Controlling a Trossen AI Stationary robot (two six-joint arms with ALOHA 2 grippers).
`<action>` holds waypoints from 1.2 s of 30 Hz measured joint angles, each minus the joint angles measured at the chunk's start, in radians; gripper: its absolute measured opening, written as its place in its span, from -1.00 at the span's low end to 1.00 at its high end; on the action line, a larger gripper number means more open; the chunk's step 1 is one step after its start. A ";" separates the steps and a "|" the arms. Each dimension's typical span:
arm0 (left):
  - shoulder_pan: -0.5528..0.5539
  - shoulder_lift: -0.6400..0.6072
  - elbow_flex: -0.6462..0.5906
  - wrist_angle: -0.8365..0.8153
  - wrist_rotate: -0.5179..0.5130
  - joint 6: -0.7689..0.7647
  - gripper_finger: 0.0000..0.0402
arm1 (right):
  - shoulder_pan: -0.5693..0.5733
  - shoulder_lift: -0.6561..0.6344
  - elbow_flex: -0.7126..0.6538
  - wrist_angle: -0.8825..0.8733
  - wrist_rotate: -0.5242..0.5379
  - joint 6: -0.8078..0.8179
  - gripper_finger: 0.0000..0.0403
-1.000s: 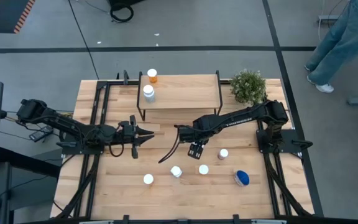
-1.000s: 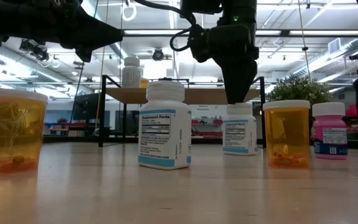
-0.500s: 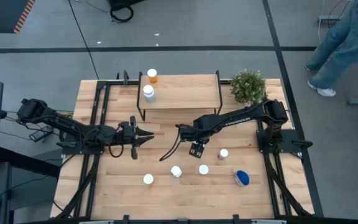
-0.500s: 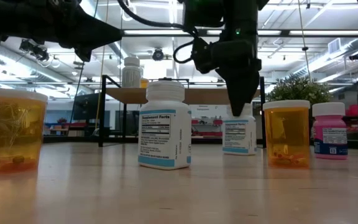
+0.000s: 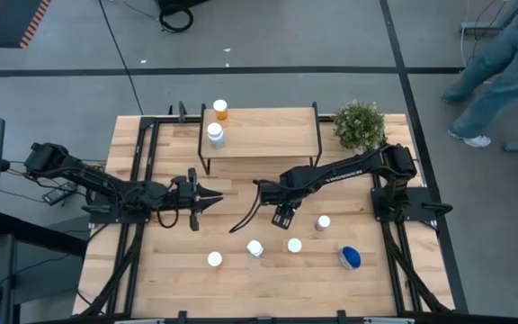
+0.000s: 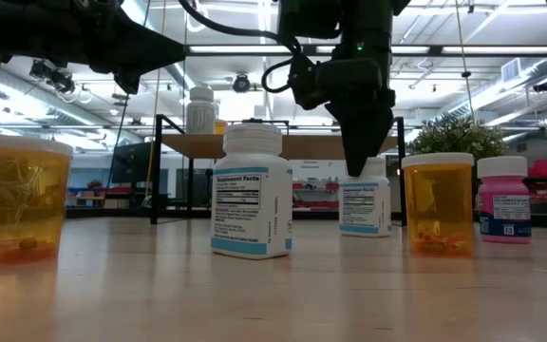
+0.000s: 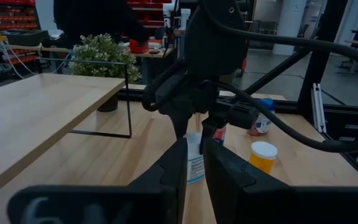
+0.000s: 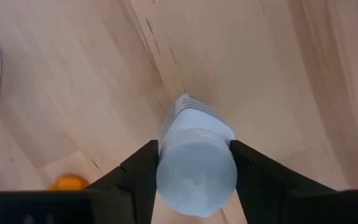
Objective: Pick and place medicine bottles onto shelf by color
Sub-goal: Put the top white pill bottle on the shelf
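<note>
I see a grey concrete floor around a slatted wooden table (image 5: 268,270), with a person's legs (image 5: 497,76) at the upper right of the overhead frame. Starting at the left of that frame, the left arm lies across the table's left half, its gripper (image 5: 212,195) pointing toward the centre with the fingers drawn together and holding nothing.

Just above centre stands the shelf (image 5: 263,135). On its left end sit two bottles: an orange bottle (image 5: 220,110) at the back corner and a white bottle (image 5: 214,135) just in front of it.

Right of centre, the right gripper (image 5: 281,216) points down at the table below the shelf. In its wrist view the fingers (image 8: 138,171) stand on either side of a white-capped bottle (image 8: 196,165), touching its cap on both sides; the bottle stands on the wood.

Along the lower part of the overhead frame, more bottles stand well apart: one white cap (image 5: 214,259) at lower left, another (image 5: 255,247) near centre, a third (image 5: 294,245) beside it, a fourth (image 5: 323,222) farther right, and a blue-topped bottle (image 5: 351,258) at lower right.

A potted plant (image 5: 360,124) sits at the table's upper right corner, beside the shelf.
</note>
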 joint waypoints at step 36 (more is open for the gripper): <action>0.000 0.000 0.000 0.000 0.000 -0.004 -0.75 | -0.285 -0.010 0.585 -0.544 0.127 -0.225 -0.09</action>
